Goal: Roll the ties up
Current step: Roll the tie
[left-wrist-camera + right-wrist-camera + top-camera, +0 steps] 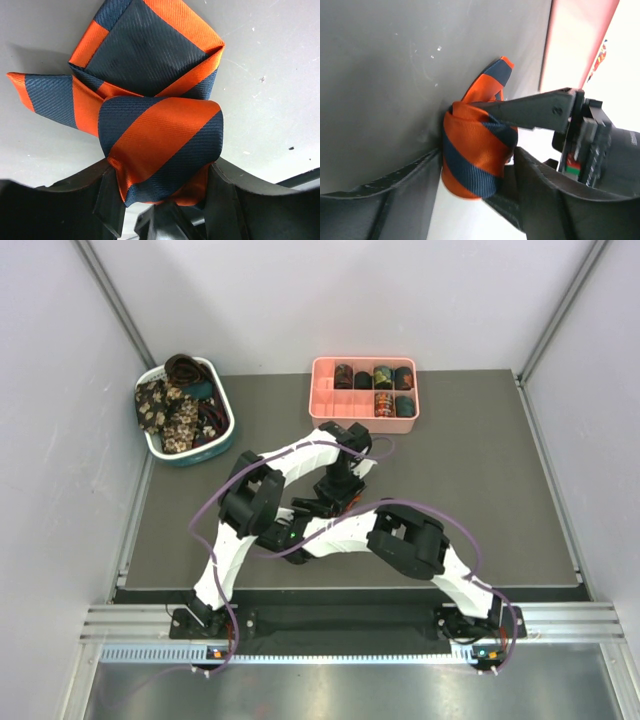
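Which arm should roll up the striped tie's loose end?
Left, likely. The left tool clamps the striped tie at its coil, with the unrolled end lying straight ahead of it. The right tool grips the same coil from the side, so it suits steadying.

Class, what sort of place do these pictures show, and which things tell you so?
Probably a lab robot cell: plain white walls with metal rails, left arm and right arm bolted at a dark table, a basket and a tray holding ties.
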Controlling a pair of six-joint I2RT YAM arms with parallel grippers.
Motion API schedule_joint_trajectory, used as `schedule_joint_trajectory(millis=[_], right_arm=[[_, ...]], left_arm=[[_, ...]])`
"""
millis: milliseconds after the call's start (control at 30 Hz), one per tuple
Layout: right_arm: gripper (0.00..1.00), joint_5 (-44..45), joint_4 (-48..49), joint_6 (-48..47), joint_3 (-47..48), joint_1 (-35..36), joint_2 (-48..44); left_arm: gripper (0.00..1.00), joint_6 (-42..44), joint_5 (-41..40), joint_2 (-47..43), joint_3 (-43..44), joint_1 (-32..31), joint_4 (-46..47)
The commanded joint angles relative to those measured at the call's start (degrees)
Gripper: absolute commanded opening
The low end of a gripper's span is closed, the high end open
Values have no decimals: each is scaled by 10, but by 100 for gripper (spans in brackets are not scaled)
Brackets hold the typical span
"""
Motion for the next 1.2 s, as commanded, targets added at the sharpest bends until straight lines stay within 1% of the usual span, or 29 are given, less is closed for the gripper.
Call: schedule_joint_trajectory(millis=[0,67,133,200,267,300,333,367,400,633,767,867,900,967,1000,1100,1167], right_arm=[[58,-78,-46,22,-6,-39,61],[55,-75,-48,26,-8,-46,68],[48,-68,-52,36,-9,-55,75],[39,-57,-56,42,-8,-60,77],[34,-52,-52,46,-9,-60,75],[30,-46,-49,48,-9,-59,72],[28,-44,-46,50,-8,-59,70],[27,-42,-43,49,-11,-58,67],[26,-41,-36,48,-12,-53,64],[24,-42,-25,36,-8,-41,48],[24,-46,-23,33,-8,-39,46],[24,-48,-21,31,-8,-39,45],[24,-47,-20,30,-8,-38,44],[24,-48,-21,30,-8,-38,43],[24,-48,-20,30,-8,-37,44],[24,-49,-19,29,-9,-37,43],[24,-51,-19,28,-10,-37,41]], left_arm=[[57,2,-13,27,-24,-3,-160],[56,3,-14,29,-22,-3,-160],[56,6,-14,32,-21,-3,-161],[56,7,-13,33,-20,-3,-161],[56,8,-13,37,-18,-3,-161],[57,8,-13,38,-17,-4,-160],[59,9,-14,39,-16,-3,-158],[63,8,-17,40,-16,-3,-157],[65,10,-17,40,-12,-4,-152],[68,23,-21,39,26,-4,-106],[71,23,-22,28,28,-2,-55],[78,20,-20,11,18,-3,-12],[83,20,-17,4,14,-3,2],[95,20,-14,-13,4,-3,27],[99,19,-16,-19,0,-3,58],[99,18,-22,-45,-22,-2,116],[99,15,-21,-59,-35,-1,139]])
